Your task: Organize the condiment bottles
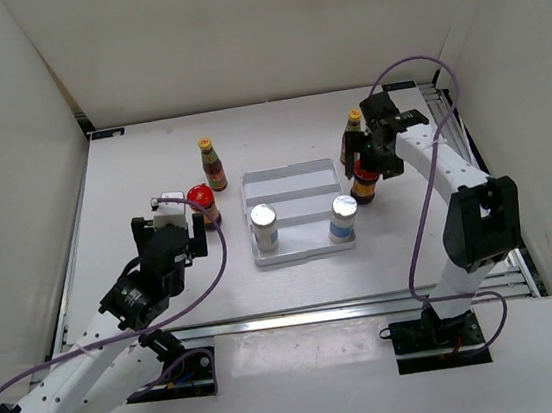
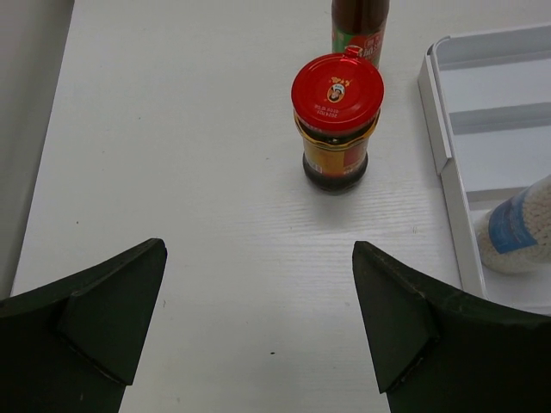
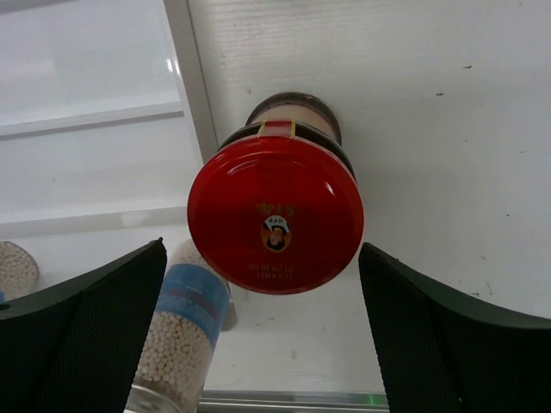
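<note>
- Two of the six bottles are found in the tray. The left shaker and the right shaker stand upright at the two ends of its nearest compartment.
- No bottle is seen in the tray's farther compartments.
- Four bottles stand outside the tray on the desk:
  - The left sauce bottle is off the tray's far-left corner.
  - The left jar is beside the tray's left edge.
  - The right sauce bottle is off the tray's far-right corner.
  - The right jar is just beside the tray's right edge.
- The left end effector is off the tray's near-left side. Its fingers are spread and nothing is held. The left jar stands ahead of it, apart from both fingers.
- The right end effector hangs over the right jar, its fingers spread to either side of the red lid. A gap shows at one finger, so no grip is judged to be made.
- Progress is judged at about a third. Both jars and both sauce bottles are yet to be placed, and the right jar looks like the one being reached for.
</note>
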Available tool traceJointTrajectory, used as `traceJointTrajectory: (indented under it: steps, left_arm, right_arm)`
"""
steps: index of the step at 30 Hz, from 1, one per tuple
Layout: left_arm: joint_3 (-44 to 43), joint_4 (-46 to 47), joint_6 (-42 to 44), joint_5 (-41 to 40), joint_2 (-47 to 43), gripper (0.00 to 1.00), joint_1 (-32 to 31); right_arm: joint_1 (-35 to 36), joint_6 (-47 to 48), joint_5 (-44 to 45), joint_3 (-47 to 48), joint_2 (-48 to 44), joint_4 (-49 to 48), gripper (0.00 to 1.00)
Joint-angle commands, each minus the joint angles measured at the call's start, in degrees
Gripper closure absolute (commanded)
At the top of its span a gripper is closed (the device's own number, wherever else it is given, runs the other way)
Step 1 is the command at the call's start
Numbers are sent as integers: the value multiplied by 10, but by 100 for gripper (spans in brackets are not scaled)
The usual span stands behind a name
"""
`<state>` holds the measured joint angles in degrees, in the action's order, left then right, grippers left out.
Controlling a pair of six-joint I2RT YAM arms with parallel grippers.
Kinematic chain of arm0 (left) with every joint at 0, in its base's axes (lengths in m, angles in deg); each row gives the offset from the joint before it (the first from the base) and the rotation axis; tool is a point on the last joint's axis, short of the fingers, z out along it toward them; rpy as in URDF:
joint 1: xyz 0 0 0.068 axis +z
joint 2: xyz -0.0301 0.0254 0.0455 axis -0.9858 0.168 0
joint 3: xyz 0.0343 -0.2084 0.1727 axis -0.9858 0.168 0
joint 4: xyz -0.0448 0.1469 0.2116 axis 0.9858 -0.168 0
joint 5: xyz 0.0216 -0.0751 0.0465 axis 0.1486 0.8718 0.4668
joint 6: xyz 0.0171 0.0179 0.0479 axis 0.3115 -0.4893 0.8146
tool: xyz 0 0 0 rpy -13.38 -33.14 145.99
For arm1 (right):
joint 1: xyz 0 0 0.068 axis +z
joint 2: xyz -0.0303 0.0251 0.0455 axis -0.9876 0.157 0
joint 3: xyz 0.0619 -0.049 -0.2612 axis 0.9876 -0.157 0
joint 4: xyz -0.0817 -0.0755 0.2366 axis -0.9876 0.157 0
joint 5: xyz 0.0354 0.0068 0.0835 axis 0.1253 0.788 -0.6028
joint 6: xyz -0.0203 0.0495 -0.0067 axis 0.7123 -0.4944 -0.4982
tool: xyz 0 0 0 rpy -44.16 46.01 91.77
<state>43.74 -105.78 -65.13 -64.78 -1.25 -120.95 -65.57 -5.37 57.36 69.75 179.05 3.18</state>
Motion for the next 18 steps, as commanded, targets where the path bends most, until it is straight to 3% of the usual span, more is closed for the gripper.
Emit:
traceJointTrajectory:
  steps: [1,5,8,9,10,12,13,18]
  left_arm:
    - [-5,10,2,-25,-14,0,2]
    - [-5,10,2,-30,-14,0,2]
    - [-5,10,2,-30,-14,0,2]
    - [-5,10,2,-30,-14,0,2]
    - [-5,10,2,-30,-14,0,2]
    - [-5,10,2,-30,-14,0,2]
    - [-5,10,2,-30,-14,0,2]
    - [1,10,2,-36,-14,0,2]
  right_arm:
    - [1,-1,0,-10,7,-23,6]
    - [7,-1,5,-15,13,-23,20]
    - [12,-1,29,-21,13,-23,41]
    - [12,-1,30,-21,13,-23,41]
    - [17,-6,47,-15,7,-23,52]
    - [24,-6,71,-8,7,-16,61]
    - [31,-6,85,-8,0,-9,71]
    - [63,-6,145,55,-32,21,89]
